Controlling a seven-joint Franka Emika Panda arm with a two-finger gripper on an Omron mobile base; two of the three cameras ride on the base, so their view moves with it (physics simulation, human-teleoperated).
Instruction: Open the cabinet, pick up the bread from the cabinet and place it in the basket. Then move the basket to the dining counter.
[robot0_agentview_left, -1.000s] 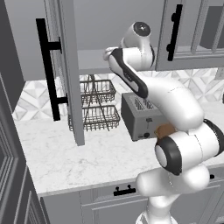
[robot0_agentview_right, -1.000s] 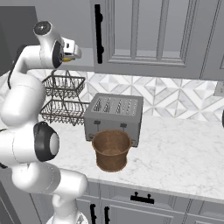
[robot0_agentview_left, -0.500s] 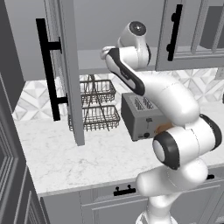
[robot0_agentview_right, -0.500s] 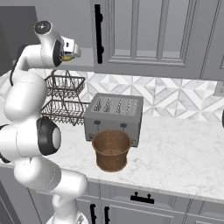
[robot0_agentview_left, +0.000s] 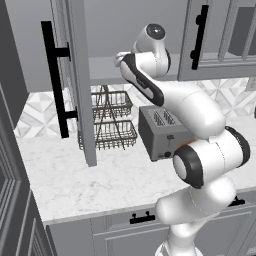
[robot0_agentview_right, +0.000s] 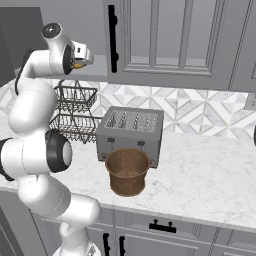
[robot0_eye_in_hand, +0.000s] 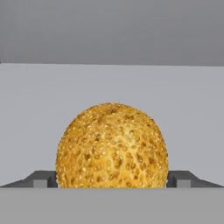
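Now the step in hand is the pick of the bread (robot0_eye_in_hand: 112, 146) from the cabinet (robot0_agentview_left: 75, 85), whose door already stands open. In the hand view the bread, a round seeded golden lump, is held above the grey cabinet floor at 6 o'clock of the picture, between the two dark fingertips (robot0_eye_in_hand: 41, 179), which stand wide apart, one on each side, and press it. So the gripper (robot0_eye_in_hand: 112, 181) is closed on the bread and holds it. The next move, I judge, is to draw the bread out toward the basket (robot0_agentview_right: 127, 171).

The right base view shows the basket on the counter, just in front of the toaster (robot0_agentview_right: 131, 134), at about 6 o'clock from it; in the left base view the arm covers that place. The left base view gives the open door and its long black handle (robot0_agentview_left: 55, 85).
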